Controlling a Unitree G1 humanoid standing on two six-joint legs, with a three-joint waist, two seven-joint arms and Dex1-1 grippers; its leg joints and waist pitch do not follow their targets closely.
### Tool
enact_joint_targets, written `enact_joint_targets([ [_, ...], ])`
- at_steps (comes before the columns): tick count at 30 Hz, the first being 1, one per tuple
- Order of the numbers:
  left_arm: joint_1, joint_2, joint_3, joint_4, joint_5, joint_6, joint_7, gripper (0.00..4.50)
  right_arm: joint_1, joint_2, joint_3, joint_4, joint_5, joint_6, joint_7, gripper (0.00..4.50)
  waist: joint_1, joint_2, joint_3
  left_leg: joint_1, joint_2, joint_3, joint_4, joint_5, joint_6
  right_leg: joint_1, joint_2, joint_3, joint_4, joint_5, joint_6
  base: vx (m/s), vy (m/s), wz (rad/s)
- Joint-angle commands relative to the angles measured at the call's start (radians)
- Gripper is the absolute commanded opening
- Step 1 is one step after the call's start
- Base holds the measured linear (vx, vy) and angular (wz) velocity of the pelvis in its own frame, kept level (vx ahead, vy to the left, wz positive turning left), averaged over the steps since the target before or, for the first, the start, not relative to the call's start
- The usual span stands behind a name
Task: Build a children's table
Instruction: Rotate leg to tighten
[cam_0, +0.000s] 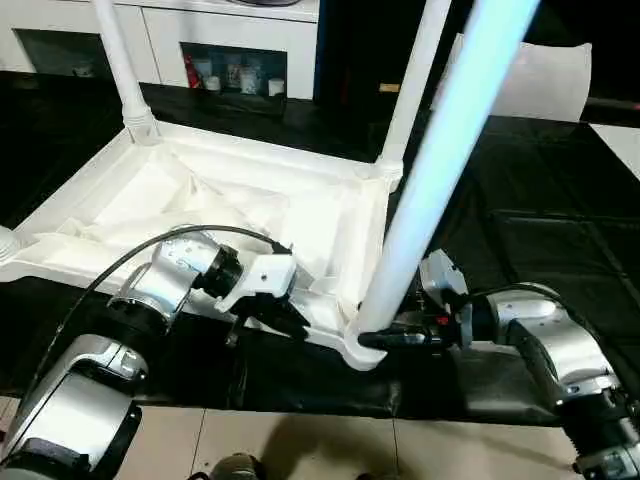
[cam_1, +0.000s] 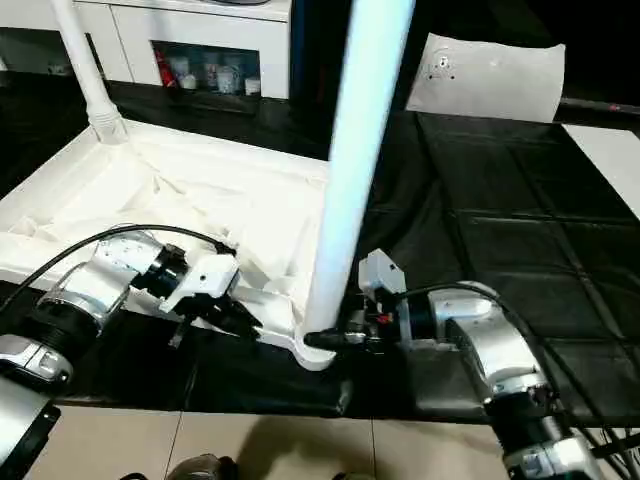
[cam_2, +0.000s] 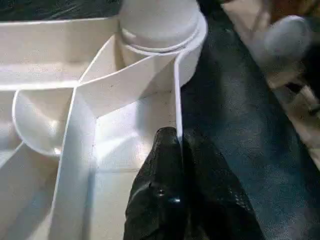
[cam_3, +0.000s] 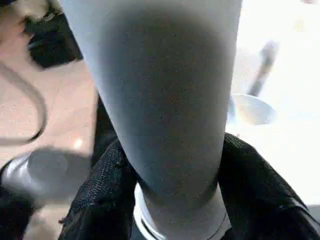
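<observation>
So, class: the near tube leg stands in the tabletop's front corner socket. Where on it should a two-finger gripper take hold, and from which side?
Grip the near leg low, just above its corner socket, coming level from the open right side, as the right gripper does. The tube is round, smooth and leaning, so fingers either side near the base likely control it best; the tabletop blocks the left side.

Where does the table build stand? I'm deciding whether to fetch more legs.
Done: three legs stand in the corner sockets, far-left leg, far-right leg and near-left leg, of the upside-down tabletop. In hand: the right end effector is closed around the fourth leg at the near-right socket, while the left end effector pinches the tabletop's near rim. Left: the near-left socket looks filled, so no leg remains.
</observation>
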Motion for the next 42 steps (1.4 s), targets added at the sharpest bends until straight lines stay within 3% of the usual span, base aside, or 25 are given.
enact_joint_targets([
  [1, 0.001, -0.063, -0.019, -0.026, 0.0, 0.04, 0.064, 0.0, -0.001, 0.045, 0.011, -0.024, -0.002, 0.032, -0.102, 1.96, -0.01, -0.003, -0.049, 0.034, 0.069, -0.028, -0.075, -0.266, 0.015, 0.028, -0.07, 0.042, -0.074, -0.259, -0.223, 0.0, 0.0, 0.0],
  [2, 0.001, -0.072, -0.016, -0.028, 0.003, 0.064, 0.096, 0.0, 0.002, 0.064, 0.013, -0.024, -0.026, 0.03, -0.151, 1.96, -0.014, -0.003, -0.046, 0.035, 0.068, -0.03, -0.078, -0.297, -0.001, 0.023, -0.071, 0.044, -0.082, -0.328, -0.204, 0.0, 0.0, 0.0],
  [3, 0.001, -0.134, 0.02, -0.032, -0.011, 0.176, 0.216, 0.0, -0.008, 0.163, -0.004, 0.0, -0.086, 0.069, -0.359, 1.96, -0.026, -0.001, -0.041, 0.038, 0.068, -0.036, -0.082, -0.35, -0.034, 0.017, -0.072, 0.046, -0.089, -0.429, -0.176, 0.0, 0.0, 0.0],
  [6, -0.004, -0.198, 0.051, -0.034, -0.007, 0.263, 0.339, 0.0, -0.039, 0.268, -0.047, 0.03, -0.103, 0.146, -0.553, 1.95, -0.05, -0.005, -0.042, 0.038, 0.062, -0.048, -0.085, -0.397, -0.07, 0.013, -0.074, 0.04, -0.097, -0.532, -0.142, 0.0, 0.0, 0.0],
  [8, -0.004, -0.212, 0.056, -0.037, -0.005, 0.287, 0.366, 0.0, -0.048, 0.292, -0.057, 0.035, -0.104, 0.163, -0.592, 1.94, -0.066, -0.003, -0.043, 0.034, 0.062, -0.053, -0.087, -0.41, -0.07, 0.015, -0.073, 0.038, -0.101, -0.546, -0.127, 0.0, 0.0, 0.0],
  [9, -0.011, -0.238, 0.071, -0.033, 0.0, 0.32, 0.432, 0.0, -0.067, 0.33, -0.07, 0.053, -0.119, 0.182, -0.667, 1.94, -0.073, 0.001, -0.046, 0.031, 0.063, -0.053, -0.089, -0.401, -0.068, 0.018, -0.072, 0.039, -0.1, -0.507, -0.13, 0.0, 0.0, 0.0],
  [11, -0.022, -0.283, 0.1, -0.032, 0.008, 0.375, 0.552, 0.0, -0.102, 0.394, -0.092, 0.087, -0.136, 0.205, -0.791, 1.94, -0.085, -0.001, -0.048, 0.03, 0.061, -0.05, -0.09, -0.388, -0.065, 0.013, -0.066, 0.039, -0.097, -0.429, -0.15, 0.0, 0.0, 0.0],
  [13, -0.027, -0.299, 0.112, -0.035, 0.007, 0.389, 0.592, 0.0, -0.119, 0.416, -0.097, 0.107, -0.144, 0.205, -0.831, 1.94, -0.087, -0.006, -0.051, 0.036, 0.056, -0.042, -0.081, -0.387, -0.044, 0.011, -0.066, 0.043, -0.103, -0.418, -0.155, 0.0, 0.0, 0.0],
  [16, -0.022, -0.325, 0.124, -0.083, 0.024, 0.434, 0.635, 0.0, -0.138, 0.473, -0.119, 0.123, -0.147, 0.186, -0.871, 1.94, -0.081, -0.005, -0.055, 0.031, 0.058, -0.038, -0.079, -0.316, -0.013, 0.019, -0.065, 0.045, -0.099, -0.356, -0.157, 0.0, 0.0, 0.0],
  [18, -0.016, -0.313, 0.11, -0.099, 0.046, 0.434, 0.63, 0.0, -0.135, 0.476, -0.122, 0.115, -0.144, 0.172, -0.87, 2.5, -0.082, -0.002, -0.058, 0.027, 0.059, -0.036, -0.079, -0.271, 0.001, 0.025, -0.06, 0.044, -0.089, -0.263, -0.172, 0.0, 0.0, 0.0],
  [19, -0.014, -0.307, 0.106, -0.102, 0.052, 0.433, 0.628, 0.0, -0.133, 0.476, -0.123, 0.112, -0.143, 0.17, -0.871, 2.5, -0.082, -0.002, -0.058, 0.027, 0.059, -0.036, -0.079, -0.271, 0.001, 0.025, -0.06, 0.044, -0.089, -0.263, -0.172, 0.0, 0.0, 0.0],
  [22, -0.002, -0.282, 0.088, -0.112, 0.064, 0.432, 0.617, 0.0, -0.125, 0.467, -0.125, 0.099, -0.146, 0.163, -0.868, 2.91, -0.079, 0.002, -0.065, 0.027, 0.057, -0.031, -0.072, -0.218, 0.026, 0.031, -0.061, 0.044, -0.08, -0.171, -0.203, 0.0, 0.0, 0.0],
  [25, 0.018, -0.244, 0.073, -0.125, 0.074, 0.415, 0.592, 0.0, -0.107, 0.439, -0.13, 0.074, -0.146, 0.139, -0.846, 3.09, -0.078, 0.005, -0.066, 0.026, 0.058, -0.031, -0.072, -0.207, 0.032, 0.035, -0.06, 0.043, -0.078, -0.15, -0.211, 0.0, 0.0, 0.0],
  [26, 0.026, -0.224, 0.073, -0.129, 0.076, 0.409, 0.574, 0.0, -0.09, 0.41, -0.135, 0.057, -0.143, 0.125, -0.817, 3.22, -0.079, -0.001, -0.068, 0.028, 0.059, -0.029, -0.07, -0.204, 0.032, 0.036, -0.059, 0.042, -0.077, -0.143, -0.218, 0.0, 0.0, 0.0],
  [31, 0.034, -0.167, 0.091, -0.122, 0.073, 0.365, 0.524, 0.0, -0.017, 0.278, -0.145, 0.011, -0.135, 0.043, -0.673, 3.54, -0.072, 0.0, -0.07, 0.028, 0.059, -0.027, -0.065, -0.169, 0.053, 0.04, -0.059, 0.042, -0.069, -0.082, -0.233, 0.0, 0.0, 0.0],
  [32, 0.035, -0.156, 0.092, -0.12, 0.067, 0.354, 0.508, 0.0, -0.001, 0.247, -0.146, -0.002, -0.127, 0.032, -0.629, 3.78, -0.07, -0.002, -0.068, 0.026, 0.058, -0.026, -0.063, -0.167, 0.062, 0.043, -0.059, 0.042, -0.069, -0.077, -0.235, 0.0, 0.0, 0.0],
  [34, 0.04, -0.13, 0.082, -0.119, 0.061, 0.329, 0.47, 0.0, 0.033, 0.184, -0.138, -0.028, -0.118, 0.012, -0.544, 3.84, -0.065, -0.004, -0.068, 0.025, 0.059, -0.027, -0.063, -0.178, 0.074, 0.045, -0.06, 0.042, -0.07, -0.096, -0.232, 0.0, 0.0, 0.0],
  [39, 0.041, -0.079, 0.054, -0.106, 0.059, 0.256, 0.373, 0.0, 0.084, 0.058, -0.161, -0.038, -0.088, -0.032, -0.396, 4.29, -0.063, -0.007, -0.064, 0.028, 0.061, -0.028, -0.063, -0.222, 0.062, 0.039, -0.061, 0.041, -0.081, -0.199, -0.22, 0.0, 0.0, 0.0],
  [42, 0.038, -0.052, 0.033, -0.09, 0.068, 0.206, 0.318, 0.0, 0.097, 0.0, -0.174, -0.042, -0.062, -0.057, -0.323, 4.44, -0.059, -0.004, -0.063, 0.029, 0.062, -0.028, -0.063, -0.224, 0.059, 0.036, -0.06, 0.041, -0.079, -0.196, -0.223, 0.0, 0.0, 0.0],
])
